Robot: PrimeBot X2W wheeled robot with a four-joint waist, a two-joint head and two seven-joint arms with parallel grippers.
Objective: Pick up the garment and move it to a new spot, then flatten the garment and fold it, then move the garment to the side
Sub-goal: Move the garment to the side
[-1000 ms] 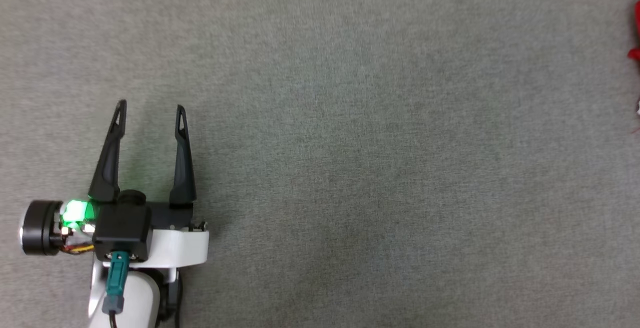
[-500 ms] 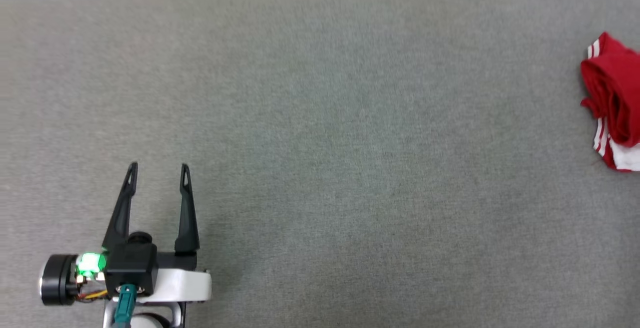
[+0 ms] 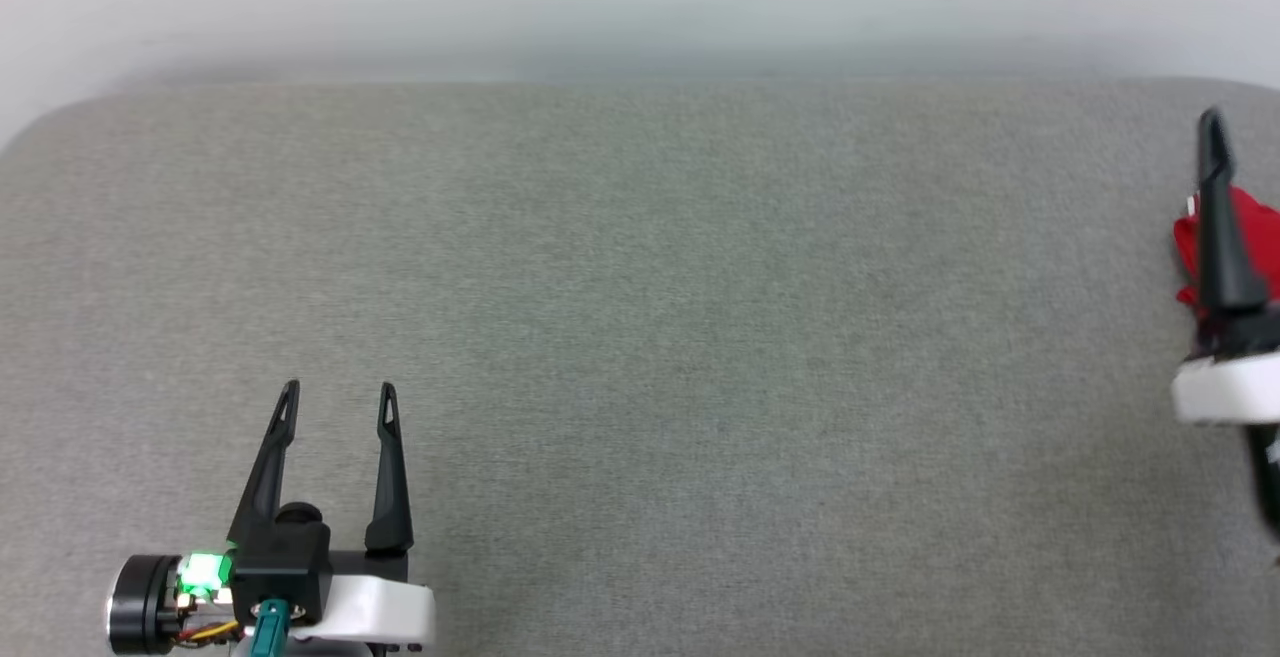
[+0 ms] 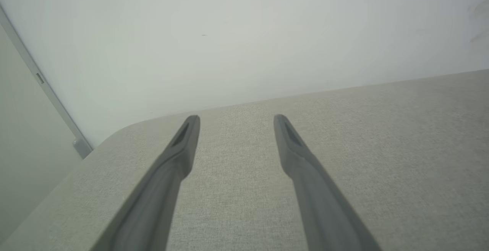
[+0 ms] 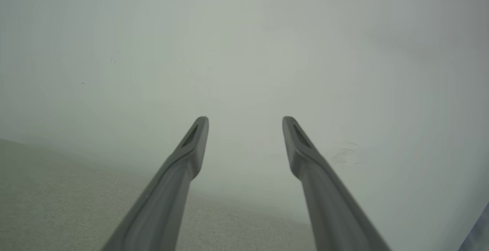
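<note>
Grey fabric surface (image 3: 640, 337), one; garment (image 3: 1260, 227), one, red, bunched at the surface's far right, partly hidden behind the right gripper (image 5: 245, 120), one, jaws spread, holding nothing; left gripper (image 3: 339, 389), one, over the surface's near left, jaws spread, empty.
</note>
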